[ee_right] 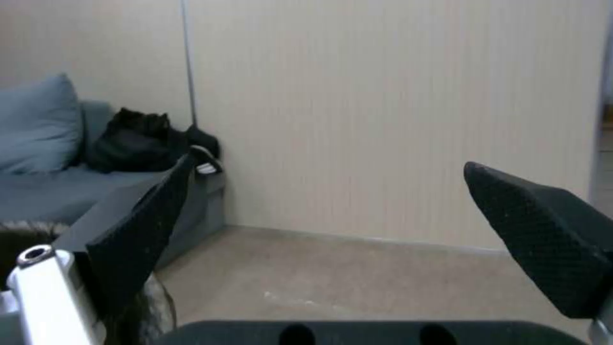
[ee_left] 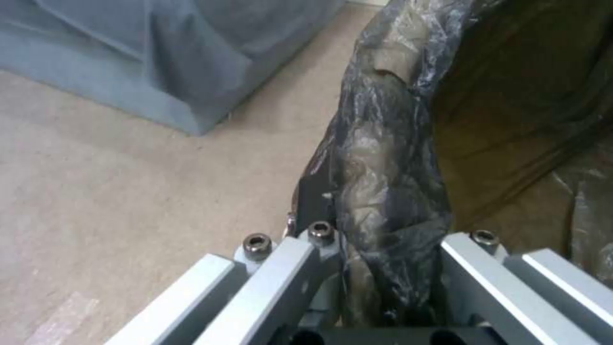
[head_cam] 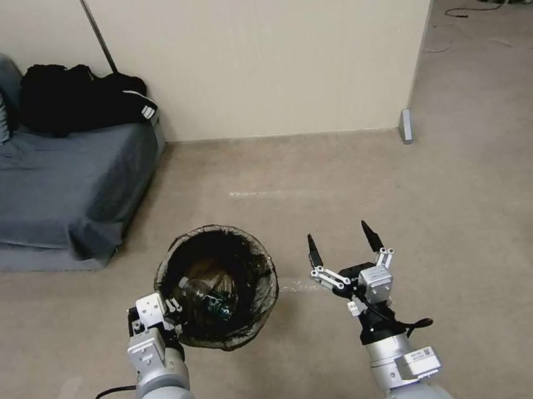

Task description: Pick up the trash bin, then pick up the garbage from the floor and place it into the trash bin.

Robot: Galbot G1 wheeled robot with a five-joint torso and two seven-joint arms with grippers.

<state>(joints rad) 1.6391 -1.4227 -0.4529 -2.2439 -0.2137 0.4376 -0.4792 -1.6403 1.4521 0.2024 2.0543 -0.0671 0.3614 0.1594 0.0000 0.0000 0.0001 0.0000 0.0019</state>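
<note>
**Bin held by the left arm, right gripper free**

The left gripper (head_cam: 170,307) is clamped on the left rim of the trash bin (head_cam: 216,287), a small round bucket lined with a dark translucent plastic bag; the left wrist view shows the bag-covered rim (ee_left: 383,191) pinched between the fingers, a hold that likely keeps the mouth upward to receive litter. Something shiny and dark lies inside the bin. The right gripper (head_cam: 343,243) hangs beside the bin with its black fingertips (ee_right: 543,239) spread wide, holding nothing. A grey sofa (head_cam: 42,188) stands left, against the beige wall (head_cam: 269,44).
</note>
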